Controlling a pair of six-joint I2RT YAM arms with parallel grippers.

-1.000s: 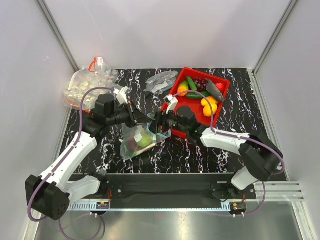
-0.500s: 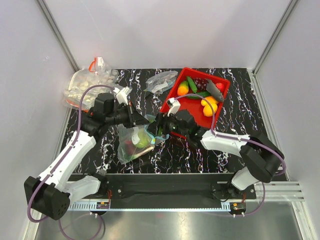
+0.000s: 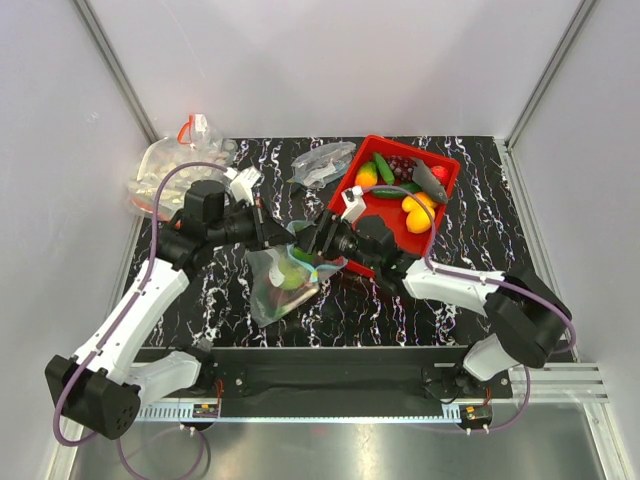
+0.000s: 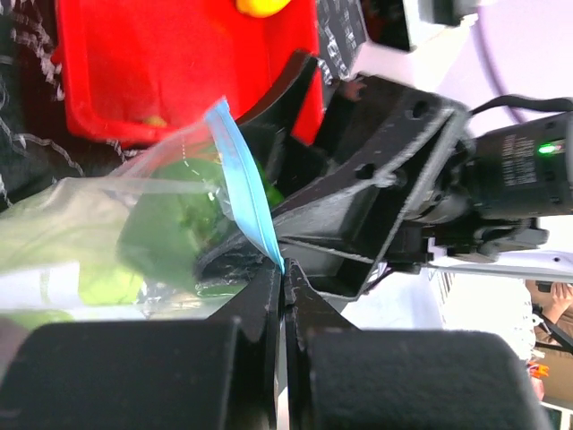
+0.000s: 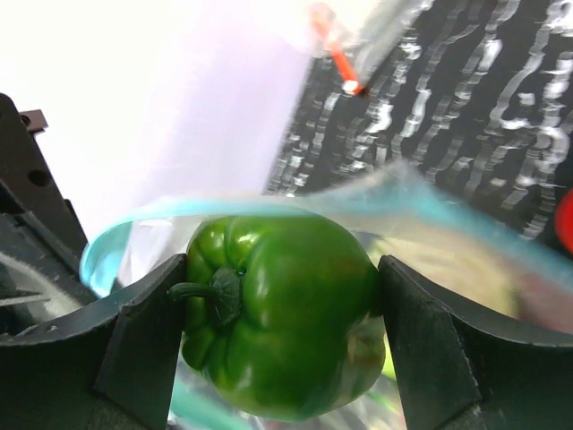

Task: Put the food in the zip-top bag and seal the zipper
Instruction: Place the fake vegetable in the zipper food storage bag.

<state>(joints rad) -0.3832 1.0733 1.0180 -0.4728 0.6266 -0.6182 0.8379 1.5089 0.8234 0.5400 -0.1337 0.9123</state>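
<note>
My left gripper (image 4: 285, 273) is shut on the teal-blue zipper (image 4: 242, 184) of the zip-top bag (image 3: 276, 288), pinching one end of its mouth and holding it up off the table. My right gripper (image 5: 285, 313) is shut on a dark green bell pepper (image 5: 295, 296), its fingers (image 5: 148, 345) pressing both sides. The pepper sits right at the bag's mouth, with the teal strip (image 5: 152, 219) curving over it. In the top view the two grippers (image 3: 272, 238) (image 3: 312, 246) meet above the bag. Lime-green food (image 3: 290, 277) shows through the plastic.
A red tray (image 3: 443, 190) with more toy produce stands just behind the right gripper. A clear bag of white round pieces (image 3: 170, 172) lies at the back left. Another crumpled clear bag (image 3: 322, 162) lies at the back middle. White walls surround the marbled table.
The left gripper has kept holding the bag's mouth nearly in place. The right gripper has barely moved with the pepper, still at the mouth.
</note>
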